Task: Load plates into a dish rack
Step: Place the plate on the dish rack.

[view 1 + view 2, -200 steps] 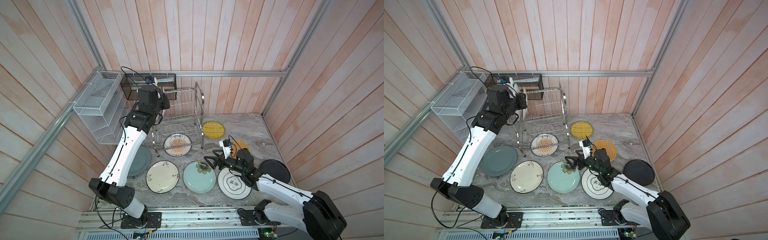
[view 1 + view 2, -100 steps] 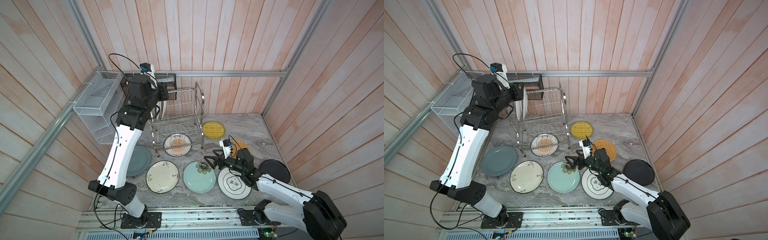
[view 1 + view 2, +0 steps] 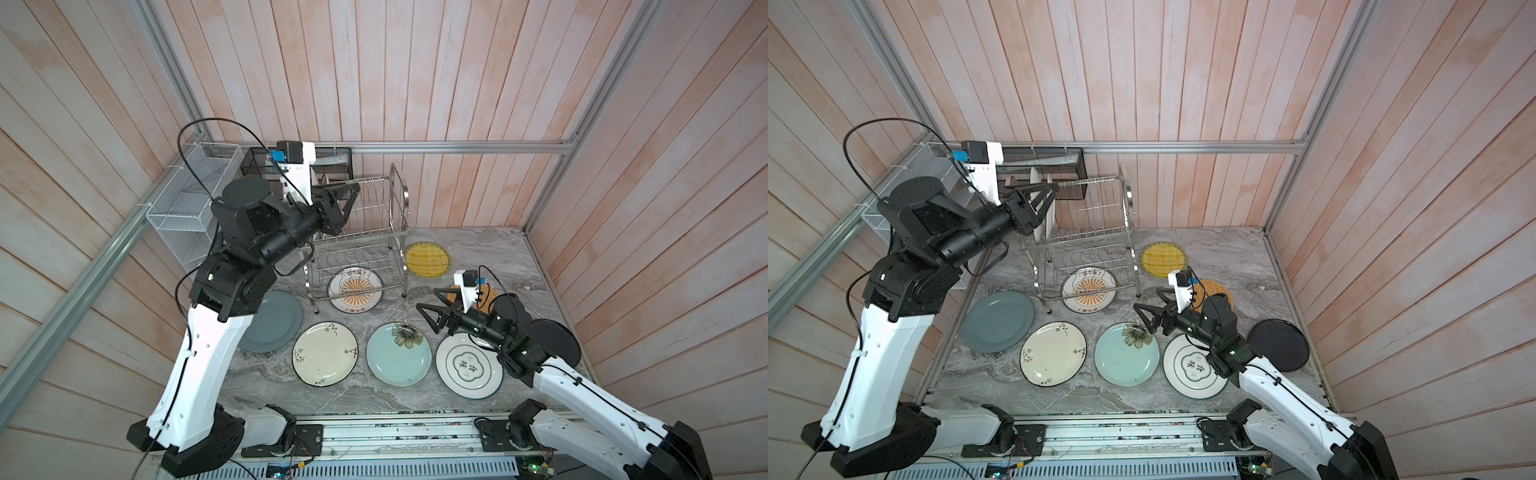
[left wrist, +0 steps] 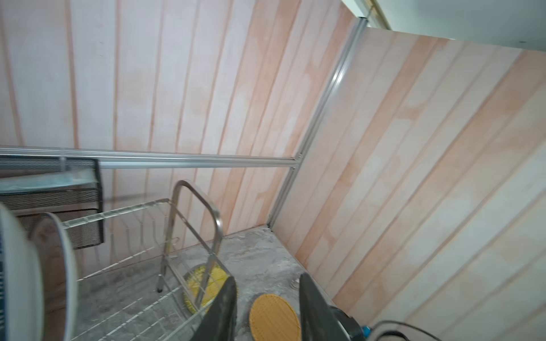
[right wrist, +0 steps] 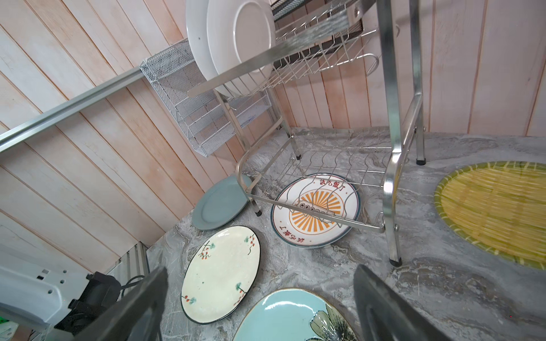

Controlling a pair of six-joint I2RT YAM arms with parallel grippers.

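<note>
Left arm (image 3: 199,365) raised at dish rack (image 3: 360,235), right arm (image 3: 582,395) low, both jaws spread (empty)

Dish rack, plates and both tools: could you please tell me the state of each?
Dish rack: upright.
White plates: standing in its top tier.
Sunburst plate: flat, partly under the rack.
Pale blue plate: lying flat.
Cream plate: lying flat.
Left tool: open, empty.
Right tool: open, empty.

pale pink plank walls (image 3: 415,83) with aluminium rails (image 3: 457,147) enclose a grey marbled tabletop (image 3: 478,249), evenly lit.
</note>
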